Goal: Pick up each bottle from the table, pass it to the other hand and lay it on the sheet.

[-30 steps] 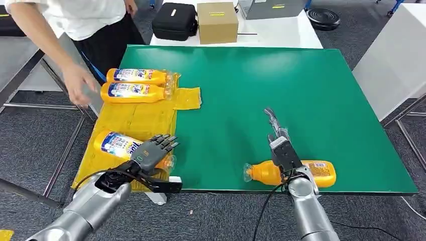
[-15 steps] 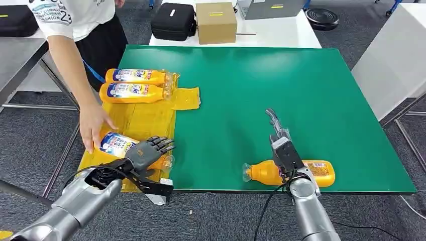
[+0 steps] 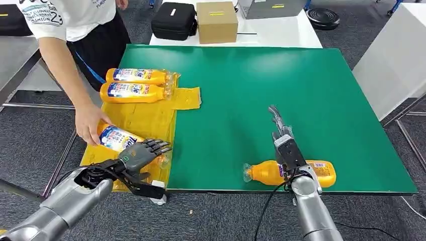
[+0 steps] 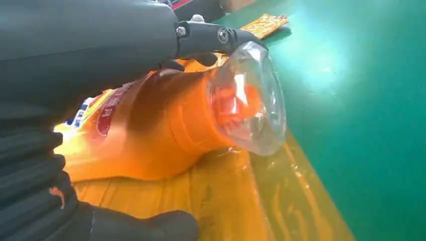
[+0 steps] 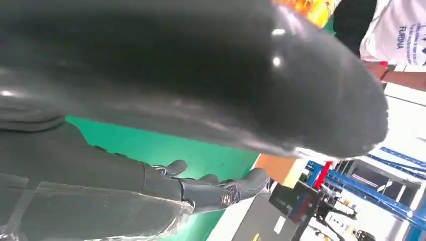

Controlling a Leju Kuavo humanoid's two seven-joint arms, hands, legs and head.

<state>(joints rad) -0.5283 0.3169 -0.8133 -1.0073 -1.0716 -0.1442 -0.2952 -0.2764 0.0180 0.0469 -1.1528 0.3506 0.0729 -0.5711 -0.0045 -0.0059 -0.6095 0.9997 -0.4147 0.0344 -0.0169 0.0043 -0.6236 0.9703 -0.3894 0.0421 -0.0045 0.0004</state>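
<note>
Two orange bottles (image 3: 135,76) (image 3: 131,92) lie side by side at the back of the yellow sheet (image 3: 140,118). A third orange bottle (image 3: 116,138) (image 4: 166,125) lies at the sheet's near end, and a person's hand (image 3: 89,126) holds its base. My left hand (image 3: 138,155) (image 4: 75,50) hovers over its clear-capped end with fingers spread, not gripping it. A fourth orange bottle (image 3: 263,173) lies on the green table (image 3: 261,85) near the front edge. My right hand (image 3: 284,145) (image 5: 150,75) reaches out flat above it, fingers straight and holding nothing.
The person (image 3: 75,20) stands at the table's far left corner, arm stretched over the sheet. Behind the green table a white table carries a black case (image 3: 174,21) and a cardboard box (image 3: 217,21). Another white table (image 3: 397,60) stands to the right.
The person's hand came down onto the sheet and took hold of the near bottle. My left hand moved a little to the left. My right hand barely moved.
</note>
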